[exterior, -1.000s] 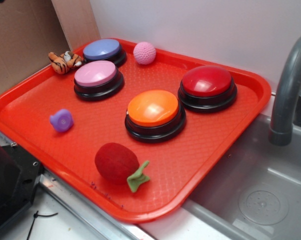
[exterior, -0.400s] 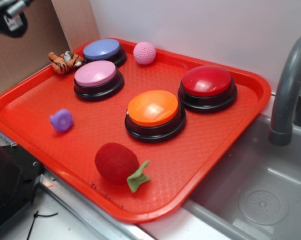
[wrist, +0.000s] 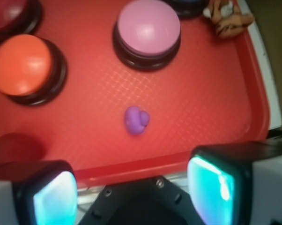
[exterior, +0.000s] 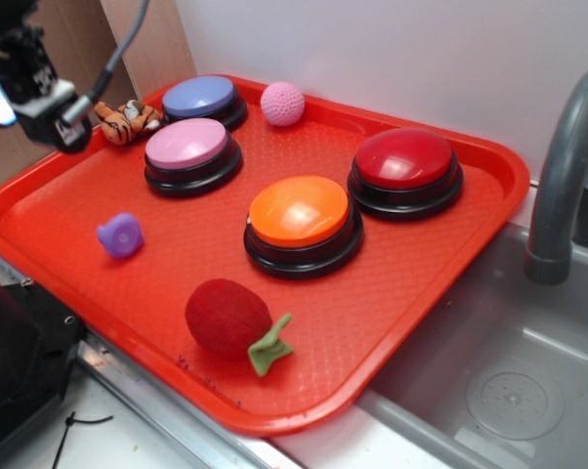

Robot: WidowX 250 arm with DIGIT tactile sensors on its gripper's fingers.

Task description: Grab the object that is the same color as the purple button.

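The object, a small lavender-purple nubby toy point(exterior: 120, 235) point(wrist: 136, 120), lies on the red tray point(exterior: 79, 195) near its left edge. The purple button point(exterior: 202, 99), a periwinkle dome on a black base, stands at the tray's back left; only its edge point(wrist: 190, 3) shows in the wrist view. My gripper point(exterior: 50, 103) hangs high over the tray's left rim, well above and to the left of the toy. In the wrist view my gripper point(wrist: 131, 192) is open, its glowing pads wide apart with nothing between them, and the toy sits ahead of the gap.
A pink-lilac button point(exterior: 190, 151), an orange button point(exterior: 301, 220) and a red button point(exterior: 405, 168) stand on the tray. A pink knitted ball point(exterior: 282, 103), a toy tiger point(exterior: 126, 119) and a red felt fruit point(exterior: 231, 319) lie there too. A sink and grey faucet point(exterior: 563, 176) are at right.
The arm has come into the exterior view from the upper left and has moved down and right towards the tray's left side. Nothing on the tray has moved.
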